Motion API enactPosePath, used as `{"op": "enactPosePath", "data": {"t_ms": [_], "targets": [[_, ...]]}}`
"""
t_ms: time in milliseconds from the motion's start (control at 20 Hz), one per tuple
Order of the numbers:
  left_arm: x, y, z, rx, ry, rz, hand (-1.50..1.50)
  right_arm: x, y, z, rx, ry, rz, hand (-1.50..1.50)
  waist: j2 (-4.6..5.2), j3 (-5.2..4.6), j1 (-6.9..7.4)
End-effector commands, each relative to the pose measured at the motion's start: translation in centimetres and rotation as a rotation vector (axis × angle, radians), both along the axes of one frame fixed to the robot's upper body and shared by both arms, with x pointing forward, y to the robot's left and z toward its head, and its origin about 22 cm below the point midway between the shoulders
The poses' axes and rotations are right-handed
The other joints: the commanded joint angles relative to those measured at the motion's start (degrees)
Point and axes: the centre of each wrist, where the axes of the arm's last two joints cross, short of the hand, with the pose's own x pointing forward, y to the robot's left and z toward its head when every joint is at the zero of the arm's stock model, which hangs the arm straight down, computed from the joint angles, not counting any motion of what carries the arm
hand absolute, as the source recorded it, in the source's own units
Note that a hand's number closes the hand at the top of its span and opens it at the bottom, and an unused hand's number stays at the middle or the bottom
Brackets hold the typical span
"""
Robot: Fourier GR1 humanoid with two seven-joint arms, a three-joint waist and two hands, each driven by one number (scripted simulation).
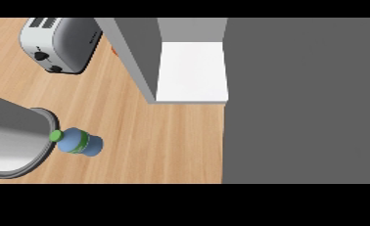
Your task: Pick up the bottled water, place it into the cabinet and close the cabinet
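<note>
The bottled water (80, 142), blue with a green cap and green label band, stands on the wooden counter (159, 137) at the lower left, right beside a metal pot. The cabinet (192, 71) is at the top middle with its white shelf inside showing. Its large grey door (296, 100) stands swung out and fills the right side of the view. Neither hand shows anywhere in the head view.
A silver toaster (59, 44) sits at the upper left of the counter. A large metal pot (22, 142) stands at the left edge, touching or nearly touching the bottle. A small orange thing (114, 51) peeks out behind the cabinet's left wall.
</note>
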Motion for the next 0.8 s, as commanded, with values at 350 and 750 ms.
{"op": "enactPosePath", "data": {"t_ms": [350,750], "targets": [[-2.6,-1.1,1.1,-0.01,-0.038,0.02,-1.5,-3.5,-0.6,2.2,0.014,-0.012,0.014,-1.5,0.07,0.0,-0.1],[-1.1,-1.0,-1.8,-0.034,0.025,0.055,-1.5,-5.9,-0.3,2.2,0.014,-0.029,0.047,-1.5,0.09,-0.03,-0.96]]}}
